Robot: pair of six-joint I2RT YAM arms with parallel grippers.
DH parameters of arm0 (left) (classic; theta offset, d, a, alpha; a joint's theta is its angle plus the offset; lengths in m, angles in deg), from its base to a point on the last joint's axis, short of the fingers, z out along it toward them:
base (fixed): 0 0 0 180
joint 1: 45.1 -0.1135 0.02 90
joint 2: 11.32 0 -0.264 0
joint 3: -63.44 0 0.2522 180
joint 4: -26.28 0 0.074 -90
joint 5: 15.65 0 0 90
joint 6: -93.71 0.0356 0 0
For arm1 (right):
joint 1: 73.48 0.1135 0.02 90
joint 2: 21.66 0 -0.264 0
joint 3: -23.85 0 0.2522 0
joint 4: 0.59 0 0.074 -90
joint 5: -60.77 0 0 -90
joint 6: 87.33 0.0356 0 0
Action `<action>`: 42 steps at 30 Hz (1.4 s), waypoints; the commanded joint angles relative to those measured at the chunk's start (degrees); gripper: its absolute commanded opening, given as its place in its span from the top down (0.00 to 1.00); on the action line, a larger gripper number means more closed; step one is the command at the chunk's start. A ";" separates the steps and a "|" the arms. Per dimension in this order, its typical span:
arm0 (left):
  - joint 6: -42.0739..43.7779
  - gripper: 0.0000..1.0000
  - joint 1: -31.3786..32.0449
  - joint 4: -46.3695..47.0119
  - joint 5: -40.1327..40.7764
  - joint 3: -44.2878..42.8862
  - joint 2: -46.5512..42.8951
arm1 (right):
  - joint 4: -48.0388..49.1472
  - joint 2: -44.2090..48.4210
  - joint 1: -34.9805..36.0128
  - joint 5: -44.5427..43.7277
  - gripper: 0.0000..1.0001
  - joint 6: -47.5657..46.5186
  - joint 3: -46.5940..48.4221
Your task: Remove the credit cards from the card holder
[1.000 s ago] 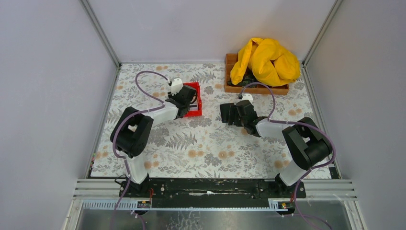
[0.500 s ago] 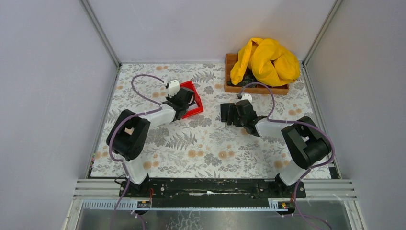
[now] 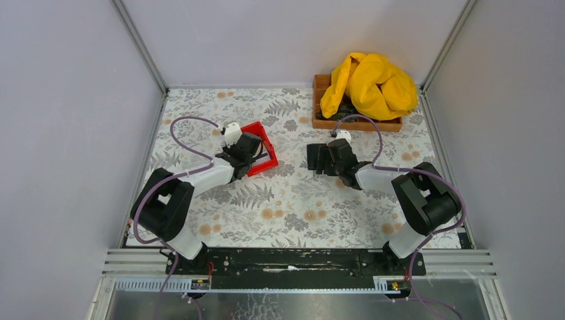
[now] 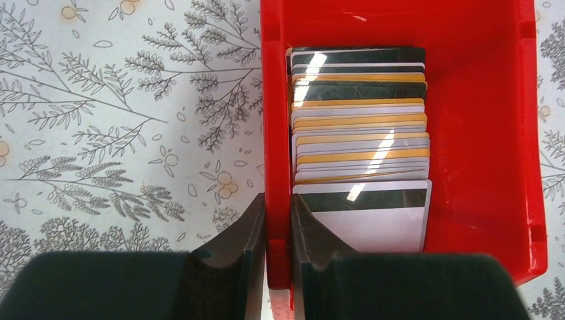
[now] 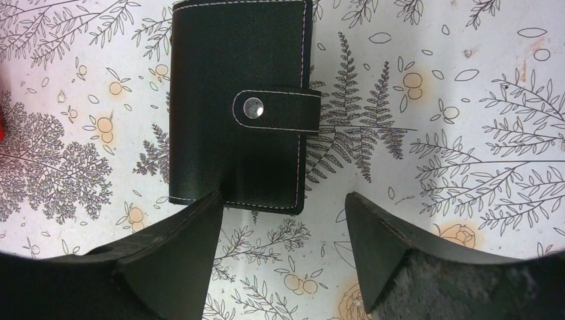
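1. Flower-patterned desk (image 3: 293, 207).
2. Red bin (image 4: 480, 133), smooth plastic, left of centre. The left gripper (image 4: 278, 260) pinches its thin wall between its fingers, dragging and turning it.
3. Black stitched card holder (image 5: 236, 100), right of centre, flat and snapped closed. The right gripper (image 5: 281, 200) hovers over it, fingers spread.
4. Glossy credit cards (image 4: 360, 133), stacked inside the bin.

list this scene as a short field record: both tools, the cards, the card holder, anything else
left tool: shut on a side wall of the red bin, one finger inside, one outside
credit cards: overlapping stack inside the red bin, white card with a dark stripe nearest the tool
card holder: black, closed, snap strap fastened
right tool: open, over the card holder's near edge, holding nothing
other: yellow cloth heaped on wooden tray
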State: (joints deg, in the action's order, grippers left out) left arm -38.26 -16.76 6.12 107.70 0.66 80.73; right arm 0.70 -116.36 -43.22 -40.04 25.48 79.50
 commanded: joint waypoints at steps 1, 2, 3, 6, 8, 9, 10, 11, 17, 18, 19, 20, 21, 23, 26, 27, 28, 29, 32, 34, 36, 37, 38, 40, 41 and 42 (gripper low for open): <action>-1.69 0.82 1.38 -2.11 1.70 0.77 -2.31 | -0.26 0.73 0.33 0.11 0.25 0.38 1.20; -1.58 0.82 1.63 -2.28 1.91 0.76 -2.46 | -0.27 0.88 0.33 -0.03 0.25 0.32 1.17; -1.45 0.81 1.89 -2.49 2.10 0.69 -2.61 | -0.23 1.05 0.33 -0.15 0.25 0.31 1.11; -1.22 0.80 2.78 -2.83 2.80 0.58 -2.92 | -0.37 1.11 0.33 -0.43 0.25 0.31 1.09; -1.18 0.72 3.22 -2.84 3.39 0.67 -3.54 | -0.30 1.21 0.33 -0.44 0.25 0.31 1.05; -1.18 0.67 3.30 -2.84 3.52 0.68 -3.85 | -0.30 1.33 0.28 -0.45 0.25 0.31 1.01; -1.16 0.63 3.45 -2.84 3.72 0.77 -4.08 | -0.24 1.42 0.33 -0.56 0.25 0.25 0.92; -0.99 0.59 3.64 -2.84 4.20 0.88 -4.34 | -0.20 1.55 0.35 -0.61 0.25 0.28 0.85; -1.26 0.44 5.32 -4.80 8.25 0.31 -6.72 | -0.11 1.70 0.33 -0.79 0.25 0.20 0.73; -1.23 0.41 5.72 -5.03 8.83 0.26 -7.33 | -0.04 1.89 0.33 -0.97 0.25 0.10 0.62; -1.22 0.39 6.14 -5.36 9.77 0.17 -8.13 | -0.02 2.21 0.33 -1.21 0.25 -0.03 0.45; -1.14 0.35 6.71 -5.67 10.62 -0.04 -8.86 | 0.17 2.82 0.33 -1.80 0.26 -0.18 0.10; -0.96 0.29 7.26 -5.91 11.57 -0.22 -9.59 | 0.53 3.56 0.37 -2.38 0.26 -0.40 -0.26; -0.44 0.15 8.64 -5.96 13.29 -0.68 -11.39 | 0.85 5.08 0.38 -4.23 0.26 -0.70 -0.87; 2.18 0.01 11.44 -3.38 15.59 -0.77 -14.35 | 1.16 5.52 0.61 -6.14 0.27 -1.52 -0.72; 3.27 0.00 12.34 -1.99 15.64 -0.56 -15.35 | 0.96 5.12 0.84 -6.80 0.27 -1.69 0.03; 4.05 0.00 13.19 -0.51 15.46 -0.10 -16.24 | 0.15 4.59 1.35 -8.61 0.28 -1.99 1.02; 4.74 0.00 14.03 1.11 15.04 0.96 -17.16 | -0.42 4.27 2.27 -10.55 0.28 -2.68 2.15; 6.23 0.00 16.47 5.42 14.81 4.08 -19.29 | -1.35 2.92 5.29 -15.00 0.29 -6.41 5.65; 7.94 0.00 17.49 8.65 15.02 6.72 -20.09 | -2.69 0.45 5.68 -15.59 0.29 -7.02 8.91; 9.41 0.01 17.90 12.50 14.07 9.27 -20.75 | -4.80 -4.34 5.74 -16.16 0.31 -7.65 13.58; 9.76 0.01 17.99 13.24 12.74 9.64 -21.12 | -5.88 -6.02 5.69 -17.58 0.32 -8.09 15.49; 10.16 0.01 18.33 13.45 11.87 9.75 -21.20 | -6.99 -7.27 5.76 -19.17 0.36 -8.03 16.95; 11.63 0.01 19.09 14.99 12.87 10.19 -20.83 | -7.06 -8.65 5.77 -20.85 0.47 -8.20 17.99; 12.07 0.01 19.31 14.97 13.39 10.07 -20.43 | -6.37 -9.10 5.82 -21.41 0.52 -8.64 17.96; 12.10 0.01 19.44 14.90 14.00 9.93 -20.06 | -6.04 -9.66 5.78 -21.79 0.59 -8.96 18.12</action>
State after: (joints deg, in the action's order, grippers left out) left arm -29.50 1.58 14.17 119.35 10.72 60.36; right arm -3.61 -124.55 -37.58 -55.85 18.59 95.74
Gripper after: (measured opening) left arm 0.994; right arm 0.513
